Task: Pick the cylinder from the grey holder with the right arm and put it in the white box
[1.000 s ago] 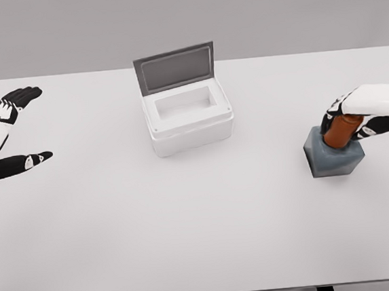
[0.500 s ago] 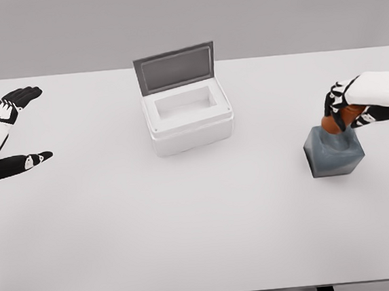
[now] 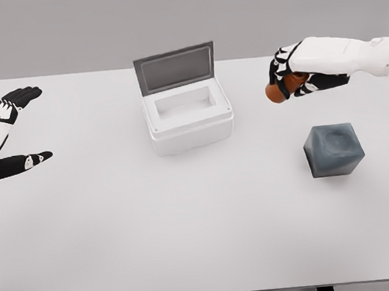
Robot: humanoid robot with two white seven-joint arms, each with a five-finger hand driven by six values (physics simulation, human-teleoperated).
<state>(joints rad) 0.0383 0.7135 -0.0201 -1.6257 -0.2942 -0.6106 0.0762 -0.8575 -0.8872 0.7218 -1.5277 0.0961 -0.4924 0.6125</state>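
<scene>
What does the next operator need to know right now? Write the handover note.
Right hand: shut on the cylinder, in the air between holder and box.
Left hand: open, idle at the table's left edge.
Holder: empty, on the table at right.
Box: lid open, nothing visible inside.
Done: cylinder picked out of the holder.
Left: carry it over the box opening, lower it in, release.

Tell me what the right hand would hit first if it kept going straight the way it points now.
The right hand, shut on the orange cylinder, points toward the picture's left. The white box, lid open, lies first in that line, though the hand seems raised, so it might pass over the rim.
</scene>
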